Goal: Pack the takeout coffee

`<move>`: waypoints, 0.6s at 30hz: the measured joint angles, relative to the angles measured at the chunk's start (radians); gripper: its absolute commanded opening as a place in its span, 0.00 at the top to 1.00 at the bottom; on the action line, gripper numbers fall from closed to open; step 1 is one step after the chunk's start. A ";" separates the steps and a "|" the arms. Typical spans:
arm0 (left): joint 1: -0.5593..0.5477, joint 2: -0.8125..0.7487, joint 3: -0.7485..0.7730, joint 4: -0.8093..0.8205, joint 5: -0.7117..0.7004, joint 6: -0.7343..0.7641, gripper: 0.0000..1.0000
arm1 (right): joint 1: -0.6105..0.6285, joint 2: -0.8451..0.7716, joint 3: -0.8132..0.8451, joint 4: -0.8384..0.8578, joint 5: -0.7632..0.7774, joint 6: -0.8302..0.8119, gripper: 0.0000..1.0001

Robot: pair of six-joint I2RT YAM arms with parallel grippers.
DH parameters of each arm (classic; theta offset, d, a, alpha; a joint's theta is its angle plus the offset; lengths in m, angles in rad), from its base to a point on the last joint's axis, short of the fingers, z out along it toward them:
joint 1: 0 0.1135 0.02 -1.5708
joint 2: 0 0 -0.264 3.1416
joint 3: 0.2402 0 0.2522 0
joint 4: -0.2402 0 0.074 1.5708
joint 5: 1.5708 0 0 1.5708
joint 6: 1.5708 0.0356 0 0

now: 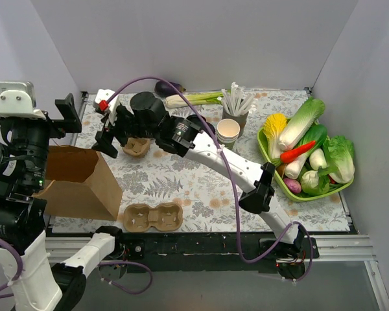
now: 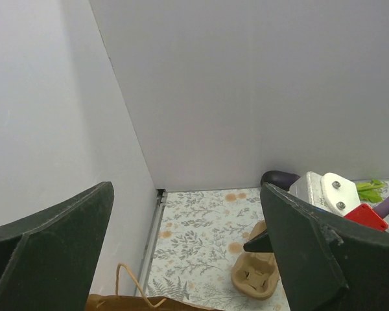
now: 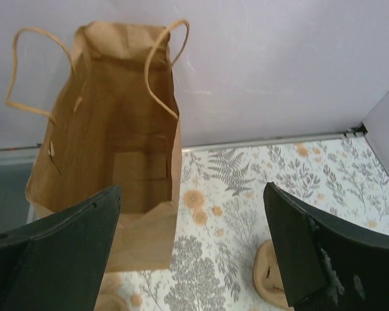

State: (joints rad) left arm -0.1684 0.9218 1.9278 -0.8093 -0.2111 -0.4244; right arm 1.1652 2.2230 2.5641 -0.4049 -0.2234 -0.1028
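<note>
The takeout coffee with its black lid shows partly behind my right arm. A brown paper bag point(image 1: 78, 181) stands upright at the left, its mouth open upwards. In the right wrist view the bag point(image 3: 110, 168) looks empty, and my right gripper point(image 3: 191, 259) is open and empty in front of it. A two-cup cardboard carrier point(image 1: 136, 146) lies just under that gripper. My left gripper point(image 1: 52, 123) is raised above the bag. It is open and empty in the left wrist view point(image 2: 188, 259).
A two-cup carrier point(image 1: 152, 217) lies near the front edge. A stack of lidless cups point(image 1: 228, 131) and a holder of stirrers point(image 1: 235, 103) stand at mid-back. A green basket point(image 1: 269, 155) of vegetables fills the right. An eggplant point(image 1: 168, 87) and a leek point(image 1: 194, 98) lie at the back wall.
</note>
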 measured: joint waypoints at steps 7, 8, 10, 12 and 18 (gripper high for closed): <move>0.058 -0.003 0.036 -0.045 0.049 -0.034 0.02 | 0.046 0.043 0.000 0.114 0.071 0.013 0.09; 0.066 -0.003 0.039 -0.056 0.064 -0.040 0.02 | 0.052 0.057 0.000 0.121 0.080 0.014 0.12; 0.076 -0.003 0.044 -0.070 0.084 -0.049 0.02 | 0.063 0.084 0.000 0.119 0.093 0.014 0.16; 0.080 -0.006 0.045 -0.081 0.100 -0.056 0.02 | 0.068 0.104 -0.002 0.113 0.111 0.013 0.19; 0.082 -0.023 0.044 -0.100 0.138 -0.072 0.02 | 0.066 0.121 -0.018 0.105 0.168 -0.018 0.65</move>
State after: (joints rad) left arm -0.0860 0.8986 1.9720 -0.9092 -0.0731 -0.4961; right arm 1.2316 2.3444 2.5462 -0.3000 -0.0551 -0.1211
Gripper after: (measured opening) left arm 0.981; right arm 0.641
